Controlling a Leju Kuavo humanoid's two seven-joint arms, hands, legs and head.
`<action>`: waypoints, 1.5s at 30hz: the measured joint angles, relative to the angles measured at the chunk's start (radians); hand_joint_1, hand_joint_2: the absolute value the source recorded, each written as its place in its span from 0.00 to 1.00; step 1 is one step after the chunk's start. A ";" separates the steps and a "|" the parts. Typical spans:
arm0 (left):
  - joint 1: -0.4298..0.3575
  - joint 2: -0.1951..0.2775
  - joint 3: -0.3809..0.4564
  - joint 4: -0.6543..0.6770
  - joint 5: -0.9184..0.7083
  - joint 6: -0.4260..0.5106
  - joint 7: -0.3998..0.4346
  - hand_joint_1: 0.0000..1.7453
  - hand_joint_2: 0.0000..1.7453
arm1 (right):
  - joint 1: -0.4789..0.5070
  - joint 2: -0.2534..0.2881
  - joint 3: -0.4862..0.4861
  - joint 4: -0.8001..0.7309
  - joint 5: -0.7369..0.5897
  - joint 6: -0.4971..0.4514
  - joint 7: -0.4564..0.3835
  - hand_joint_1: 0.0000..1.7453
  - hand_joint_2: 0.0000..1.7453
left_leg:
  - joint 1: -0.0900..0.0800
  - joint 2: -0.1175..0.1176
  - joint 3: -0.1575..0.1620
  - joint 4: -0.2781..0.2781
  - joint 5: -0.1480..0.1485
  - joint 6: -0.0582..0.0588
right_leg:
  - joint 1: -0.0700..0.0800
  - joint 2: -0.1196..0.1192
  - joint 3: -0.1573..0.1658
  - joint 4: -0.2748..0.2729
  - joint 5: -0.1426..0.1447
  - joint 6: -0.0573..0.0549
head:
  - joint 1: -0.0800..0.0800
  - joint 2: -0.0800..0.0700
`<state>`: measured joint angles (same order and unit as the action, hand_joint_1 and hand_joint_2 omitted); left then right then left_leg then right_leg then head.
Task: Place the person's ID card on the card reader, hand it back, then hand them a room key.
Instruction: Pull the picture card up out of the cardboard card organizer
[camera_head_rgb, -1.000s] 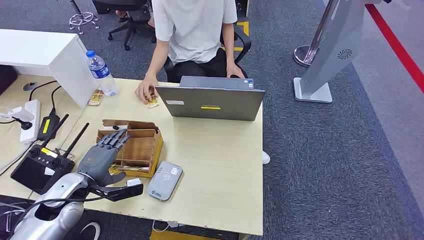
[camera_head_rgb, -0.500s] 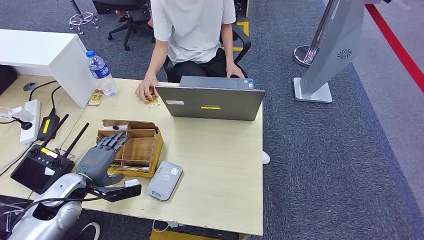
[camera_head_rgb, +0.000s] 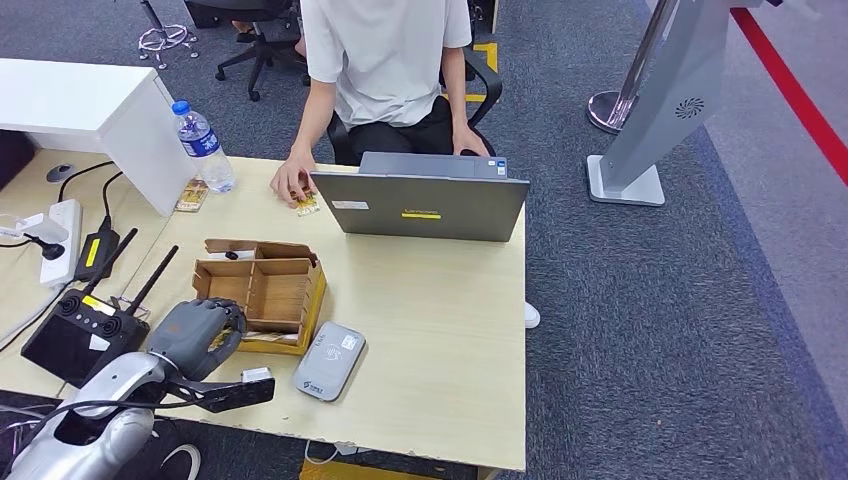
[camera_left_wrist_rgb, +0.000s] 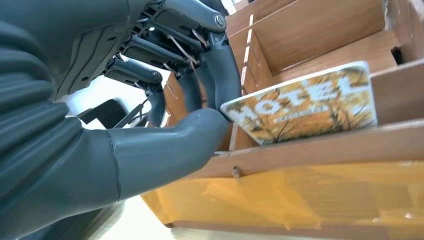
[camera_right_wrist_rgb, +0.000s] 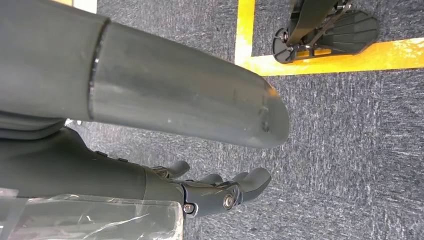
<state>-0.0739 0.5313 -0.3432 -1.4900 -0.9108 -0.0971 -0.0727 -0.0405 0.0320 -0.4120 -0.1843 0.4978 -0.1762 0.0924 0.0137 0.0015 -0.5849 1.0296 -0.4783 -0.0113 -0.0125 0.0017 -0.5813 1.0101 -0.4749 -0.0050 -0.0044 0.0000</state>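
In the left wrist view our left hand (camera_left_wrist_rgb: 165, 100) has its thumb and fingers (camera_left_wrist_rgb: 222, 75) closed on the near end of the room key (camera_left_wrist_rgb: 305, 107) — a card printed "HOTEL" over an autumn scene. It lies tilted in a compartment of the wooden box (camera_head_rgb: 265, 295), its long axis running away from the fingers. In the head view that hand (camera_head_rgb: 195, 335) sits at the box's lower-left corner, left of centre in the frame. The card reader (camera_head_rgb: 330, 360) lies just right of it on the tabletop (camera_head_rgb: 440, 330); the person's hand (camera_head_rgb: 290, 183) rests higher up, near the laptop (camera_head_rgb: 420, 205). Our right hand (camera_right_wrist_rgb: 220, 192) hangs over carpet, fingers loosely curled, holding nothing — so we judge the left hand nearer for the handover.
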 joint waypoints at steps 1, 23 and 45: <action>0.006 0.009 0.000 0.000 0.005 0.000 -0.001 1.00 1.00 | 0.000 0.000 -0.001 0.000 0.002 0.001 -0.001 0.00 0.00 | 0.000 0.000 0.000 0.000 0.000 0.000 | 0.000 0.000 0.000 0.000 0.000 0.000 | 0.000 0.000; 0.020 0.011 -0.001 -0.001 0.000 0.023 0.004 1.00 1.00 | -0.001 0.000 -0.017 0.000 0.010 0.010 -0.001 0.00 0.00 | 0.000 0.000 0.000 0.000 0.000 0.000 | 0.000 0.000 0.000 0.000 0.000 0.000 | 0.000 0.000; 0.028 -0.023 -0.001 -0.010 -0.038 0.067 -0.015 0.00 1.00 | -0.002 0.002 -0.044 0.000 0.038 0.012 -0.002 0.00 0.00 | 0.000 0.000 0.000 0.000 0.000 0.000 | 0.000 0.000 0.000 0.000 0.000 0.000 | 0.000 0.000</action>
<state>-0.0463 0.5084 -0.3441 -1.5000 -0.9485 -0.0303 -0.0874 -0.0424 0.0340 -0.4563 -0.1843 0.5363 -0.1641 0.0908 0.0137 0.0013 -0.5849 1.0296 -0.4783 -0.0113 -0.0125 0.0016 -0.5812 1.0101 -0.4749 -0.0051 -0.0043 0.0000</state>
